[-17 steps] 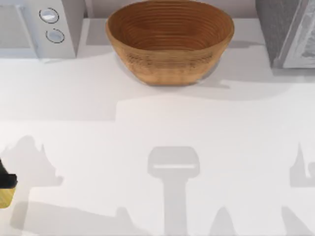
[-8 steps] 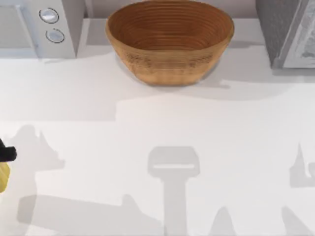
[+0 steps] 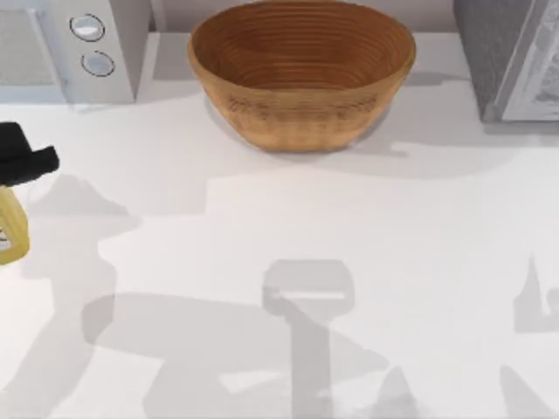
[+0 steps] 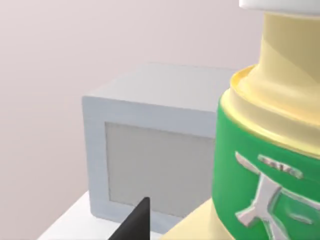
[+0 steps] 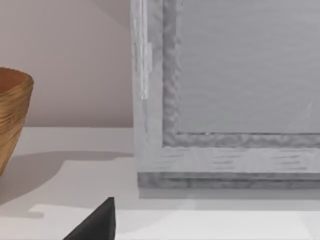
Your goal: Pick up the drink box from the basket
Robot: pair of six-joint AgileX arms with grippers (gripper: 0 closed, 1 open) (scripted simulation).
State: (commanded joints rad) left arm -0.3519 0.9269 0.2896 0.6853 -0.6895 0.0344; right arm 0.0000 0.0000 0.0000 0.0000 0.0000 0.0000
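Already my left gripper (image 3: 19,175), at the table's left edge, is clamped on the drink box (image 3: 10,229), a pale-yellow bottle with a green band that fills the right side of its wrist view (image 4: 270,150), held clear of the basket (image 3: 301,74) and well apart from it. Beside it stands a white appliance (image 3: 79,48). My right arm idles; its jaws I cannot tell.

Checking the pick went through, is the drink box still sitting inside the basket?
No, in the top view the basket shows just its ribbed inside, and the drink box is at the table's left edge by the left end effector.
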